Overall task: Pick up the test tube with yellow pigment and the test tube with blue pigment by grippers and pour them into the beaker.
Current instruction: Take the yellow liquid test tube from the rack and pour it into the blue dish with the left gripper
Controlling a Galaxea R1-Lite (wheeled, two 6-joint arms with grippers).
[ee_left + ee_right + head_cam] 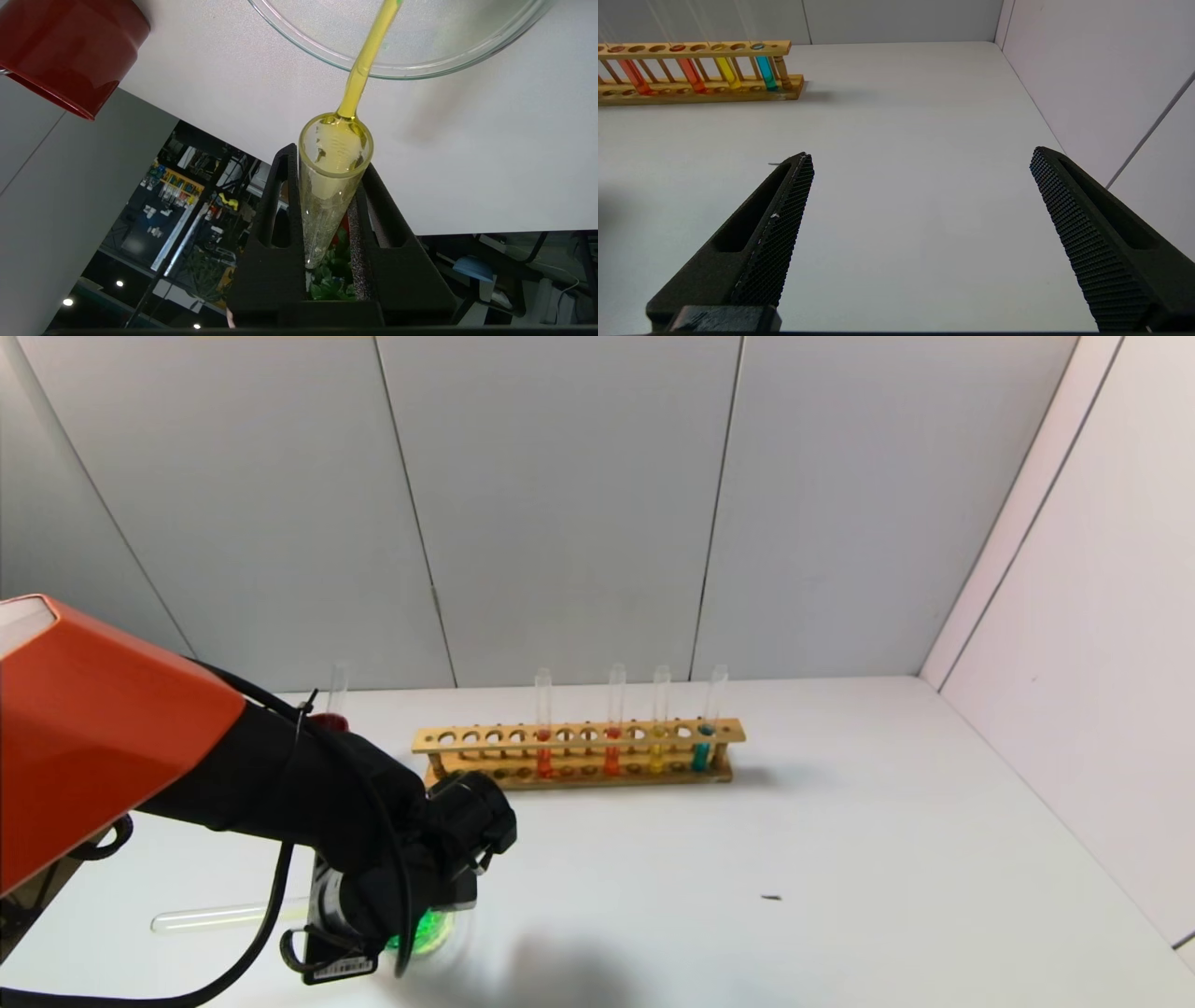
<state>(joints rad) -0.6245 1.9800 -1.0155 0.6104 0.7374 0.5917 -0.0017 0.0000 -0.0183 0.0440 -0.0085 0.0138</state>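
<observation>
My left gripper [327, 161] is shut on the test tube with yellow pigment [327, 196] and holds it tilted, mouth down. A yellow stream [369, 51] runs from the tube into the clear beaker [420, 72]. In the head view this gripper [411, 896] hangs over the beaker [429, 931] at the front left, which holds green liquid. A tube with bright cyan-blue liquid shows. My right gripper [922, 158] is open and empty above bare table at the right, outside the head view.
A wooden rack [579, 756] at the back holds two orange-red tubes, a yellow tube [658, 747] and a teal tube [702, 747]. The clear tube [224, 917] by the left arm is the one my left gripper holds. A dark red cup [70, 51] stands nearby.
</observation>
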